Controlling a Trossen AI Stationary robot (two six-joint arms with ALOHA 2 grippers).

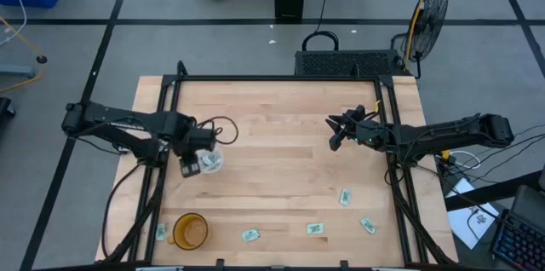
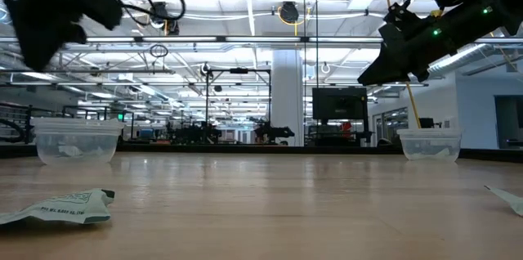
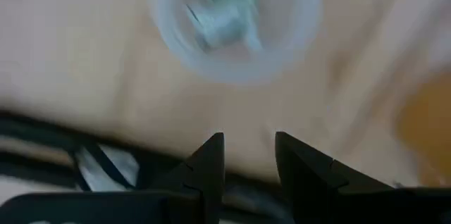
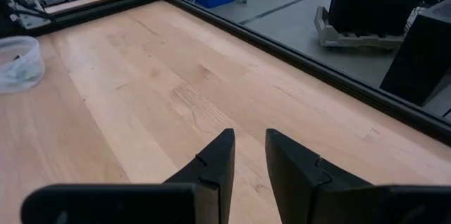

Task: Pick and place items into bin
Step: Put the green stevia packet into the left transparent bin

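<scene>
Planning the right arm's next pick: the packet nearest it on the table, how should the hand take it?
The packet lies flat on the wooden table, clear of the other packets. Best come straight down from above and pinch across its narrow width, fingers on the two long edges, since nothing stands up to grip from the side. The right hand hovers up-table from it, fingers slightly apart.

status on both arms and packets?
Left pincer open, empty, above clear bin. Right pincer open, empty, mid-table. Five packets left near the front edge. Nothing blocking.
</scene>
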